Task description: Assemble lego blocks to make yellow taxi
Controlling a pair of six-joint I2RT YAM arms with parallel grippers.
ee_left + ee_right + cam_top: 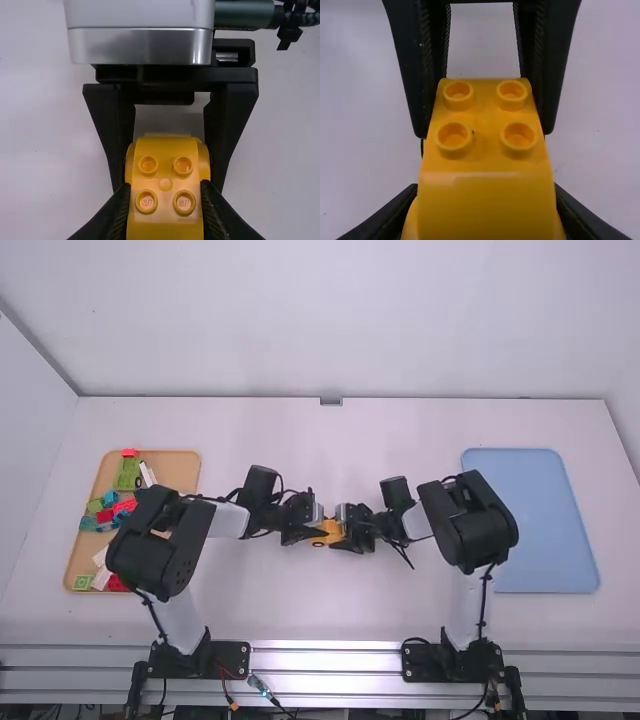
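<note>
In the high view a yellow car body is held between my left gripper and my right gripper, near the table's middle. My left gripper is shut on one end of the yellow car body, whose studs face the camera. The right wrist view has my right gripper shut on the other end of the yellow car body, four studs showing between the two grippers. A dark wheel is at the body's near side.
A wooden tray with several coloured blocks stands at the left, partly behind the left arm. At the right, a blue tray lies beyond the right arm.
</note>
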